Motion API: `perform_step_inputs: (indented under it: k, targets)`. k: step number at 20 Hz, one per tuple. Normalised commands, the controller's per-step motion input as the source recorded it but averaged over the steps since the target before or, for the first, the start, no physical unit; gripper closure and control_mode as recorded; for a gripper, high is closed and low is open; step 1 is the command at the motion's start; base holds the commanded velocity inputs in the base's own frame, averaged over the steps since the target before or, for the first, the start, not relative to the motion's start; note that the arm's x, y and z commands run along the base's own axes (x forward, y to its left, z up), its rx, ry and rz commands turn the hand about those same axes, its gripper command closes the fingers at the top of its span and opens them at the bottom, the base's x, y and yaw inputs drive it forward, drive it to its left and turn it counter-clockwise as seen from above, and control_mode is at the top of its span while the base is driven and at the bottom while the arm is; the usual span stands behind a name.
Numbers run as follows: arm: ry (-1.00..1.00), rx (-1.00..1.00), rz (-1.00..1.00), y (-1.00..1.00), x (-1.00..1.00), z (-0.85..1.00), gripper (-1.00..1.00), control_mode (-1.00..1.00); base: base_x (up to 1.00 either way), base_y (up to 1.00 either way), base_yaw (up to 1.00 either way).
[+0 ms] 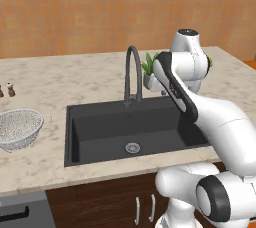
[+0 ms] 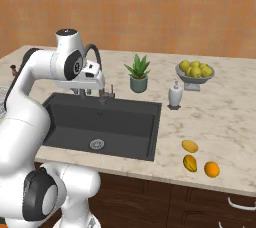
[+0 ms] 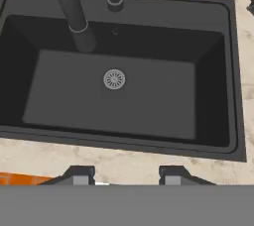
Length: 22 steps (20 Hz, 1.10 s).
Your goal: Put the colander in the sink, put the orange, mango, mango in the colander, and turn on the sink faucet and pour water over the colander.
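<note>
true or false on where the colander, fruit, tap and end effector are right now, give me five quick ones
1. The colander sits inside the sink. False: it rests on the counter to the left of the basin.
2. The orange and the two mangos lie on the counter right of the sink. True.
3. Water is running from the sink faucet. False: no stream shows and the basin looks dry.
4. The end effector holds nothing. True: in the hand view its fingers stand apart with nothing between them.
5. The bowl of yellow-green fruit stands in the basin. False: it stands on the counter behind the soap dispenser.
</note>
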Motion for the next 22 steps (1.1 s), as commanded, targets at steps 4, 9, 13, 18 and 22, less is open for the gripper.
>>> perform_step_inputs:
  k: [4,9,13,18,22]
  targets:
    - [0.00,0.02,0.00,0.00,-0.19,-0.02,-1.00,-1.00,0.00,0.00,0.00]
    - [0.00,0.01,-0.02,0.15,-0.62,-0.14,-1.00,-1.00,0.00,0.00,0.00]
    - [0.00,0.02,-0.10,0.44,-0.55,-0.15,-1.00,-1.00,0.00,0.00,0.00]
    - [0.04,0.04,-0.27,0.68,-0.36,-0.14,-1.00,-1.00,0.00,0.00,0.00]
    - [0.15,0.00,-0.28,0.83,-0.10,-0.12,-1.00,-1.00,0.00,0.00,0.00]
